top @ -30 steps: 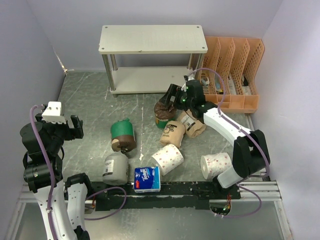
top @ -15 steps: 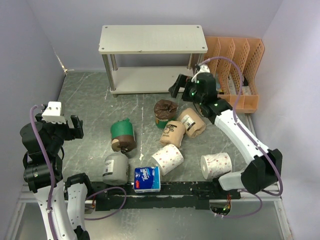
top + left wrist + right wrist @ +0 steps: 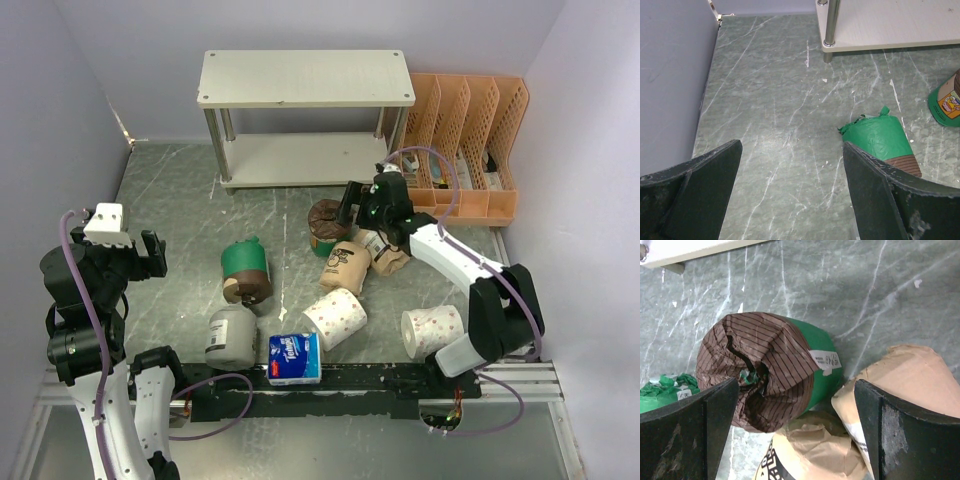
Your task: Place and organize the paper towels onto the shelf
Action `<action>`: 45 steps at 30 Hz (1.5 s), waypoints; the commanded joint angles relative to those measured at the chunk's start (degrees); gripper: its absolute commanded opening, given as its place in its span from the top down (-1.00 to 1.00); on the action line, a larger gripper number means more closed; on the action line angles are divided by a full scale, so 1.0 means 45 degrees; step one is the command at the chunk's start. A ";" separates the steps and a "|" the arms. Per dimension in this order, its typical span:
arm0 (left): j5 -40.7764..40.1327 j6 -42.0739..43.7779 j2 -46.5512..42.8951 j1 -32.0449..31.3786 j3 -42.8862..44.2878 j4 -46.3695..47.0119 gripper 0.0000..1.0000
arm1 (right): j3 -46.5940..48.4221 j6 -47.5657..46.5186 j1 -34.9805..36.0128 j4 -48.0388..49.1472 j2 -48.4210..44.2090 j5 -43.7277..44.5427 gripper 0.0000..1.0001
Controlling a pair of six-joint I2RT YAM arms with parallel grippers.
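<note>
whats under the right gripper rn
A brown-and-green roll, brown striped end up, sits below the open right gripper, with tan kraft rolls close beside it. What lies beneath the roll is covered.

Far right, at the back: an orange perforated file organizer with four upright slots, open toward the front. Underneath everything, a grey-green marbled table with pale veins. All around, pale lilac walls. Along the near edge, a black strip.

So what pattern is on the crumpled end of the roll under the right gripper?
Brown with thin dark stripes on that roll, clearest in the right wrist view.
</note>
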 commanded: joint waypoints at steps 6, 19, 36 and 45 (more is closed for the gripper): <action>0.0074 -0.0012 -0.0038 0.0138 -0.0058 0.0416 -0.87 | 0.0251 0.0372 -0.0052 0.1412 0.1182 -0.0558 -1.00; 0.0072 -0.0016 0.0053 0.0137 -0.0058 0.0403 -0.87 | 0.0606 0.0665 -0.0052 0.1634 0.2150 -0.1627 1.00; -0.0049 -0.0039 0.0178 0.0143 -0.0058 0.0419 -0.87 | -0.0575 0.3928 -0.0062 0.3080 -0.1245 0.5159 1.00; -0.0098 -0.0059 0.0319 0.0138 -0.0055 0.0402 -0.87 | 0.1397 0.5584 -0.0072 0.4007 0.1188 0.7135 1.00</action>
